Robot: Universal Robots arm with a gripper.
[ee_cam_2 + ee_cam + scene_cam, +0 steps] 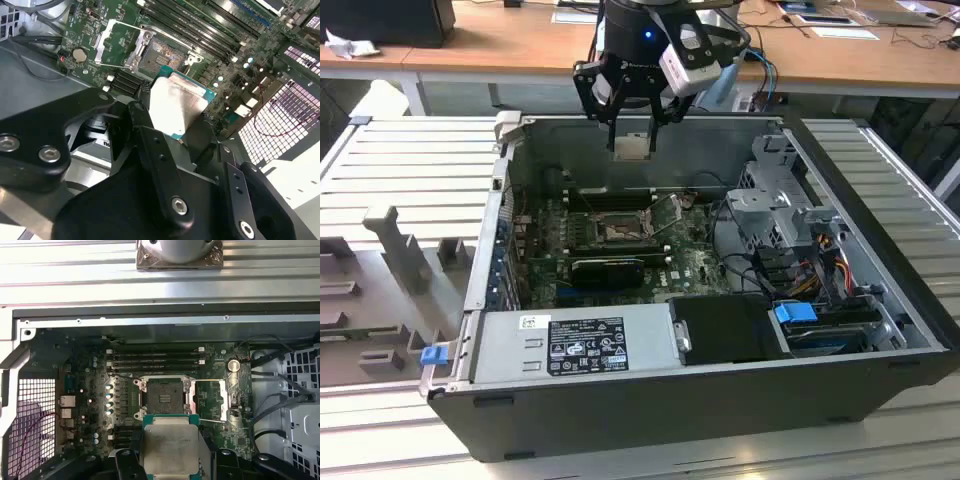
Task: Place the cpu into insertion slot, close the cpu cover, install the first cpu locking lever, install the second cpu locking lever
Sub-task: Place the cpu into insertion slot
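Note:
My gripper hangs above the open computer case, shut on the cpu, a flat silvery square. In both wrist views the cpu sits between the black fingers, level and clear of the board. Below it on the green board lies the insertion slot, uncovered, its contact field bare. The cpu cover is swung open beside the slot. Thin wire levers stand raised by the cover.
The case walls ring the board. A grey power supply box sits at the front, a drive cage with cables on the exterior view's right. Long black memory slots and a black card flank the socket.

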